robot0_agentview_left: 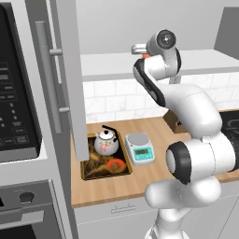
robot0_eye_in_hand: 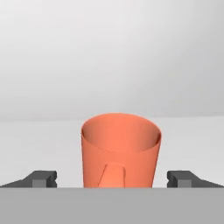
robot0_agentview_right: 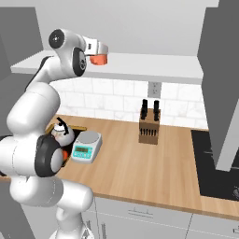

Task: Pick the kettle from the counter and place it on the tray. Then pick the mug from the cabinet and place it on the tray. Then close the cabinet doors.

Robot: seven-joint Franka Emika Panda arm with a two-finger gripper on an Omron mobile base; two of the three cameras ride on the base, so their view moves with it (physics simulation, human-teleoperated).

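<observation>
The orange-red mug point(robot0_eye_in_hand: 120, 151) stands upright on the white shelf of the cabinet point(robot0_agentview_left: 107, 63), its handle facing the hand camera. My gripper point(robot0_eye_in_hand: 113, 179) is open, with one fingertip point(robot0_eye_in_hand: 41, 179) on each side of the mug and a gap to both. From the right base view the gripper point(robot0_agentview_right: 98, 52) reaches onto the shelf just above the mug point(robot0_agentview_right: 98, 59). The white kettle point(robot0_agentview_left: 106, 142) sits upright on the tray point(robot0_agentview_left: 84, 170) on the wooden counter point(robot0_agentview_left: 154, 172). The left cabinet door point(robot0_agentview_left: 70, 70) hangs open over the tray.
A white digital scale point(robot0_agentview_left: 140, 147) lies just right of the tray. A knife block point(robot0_agentview_right: 149, 123) stands by the tiled wall. The right cabinet door point(robot0_agentview_right: 224, 84) is swung open above a dark cooktop point(robot0_agentview_right: 214, 163). A microwave point(robot0_agentview_left: 16, 93) fills the left.
</observation>
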